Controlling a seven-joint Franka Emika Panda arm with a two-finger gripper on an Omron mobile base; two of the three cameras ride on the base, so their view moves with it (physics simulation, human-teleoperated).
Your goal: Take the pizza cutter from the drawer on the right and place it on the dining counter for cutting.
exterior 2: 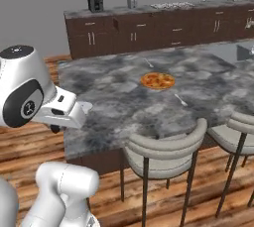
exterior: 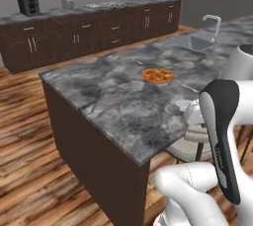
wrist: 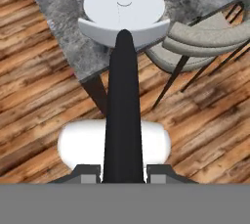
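The setting is a kitchen with a wood plank floor (wrist: pixel 39 71) and dark cabinets along the far wall. The dining counter (exterior: pixel 99 87), a large island with a dark grey marbled top, lies ahead of the jaws and below them. A pale padded stool (exterior 2: pixel 163 151) stands at the counter's edge, just beside and below the jaws. A pizza (exterior: pixel 157 75) rests on the stone, well ahead of the jaws. A thin silver utensil (exterior 2: pixel 180 100) lies between the pizza and the counter's near edge.

The pizza cutter (wrist: pixel 123 96) is clamped in the gripper (wrist: pixel 124 173). The jaws stand narrow, closed on the rear of its dark handle. The cutter's long axis runs straight out from the jaws, in line with the fingers. Its white wheel (wrist: pixel 124 5) is the end farthest from the jaws.

In the hand view the wheel lies over the corner of the stone top. The handle and the jaws themselves lie over the floor, short of the edge.

Judgement: the placing move requires travel forward along the cutter's own axis, until the whole tool is over the stone. Lowering follows. The area ahead of the jaws and short of the pizza appears free for set-down.
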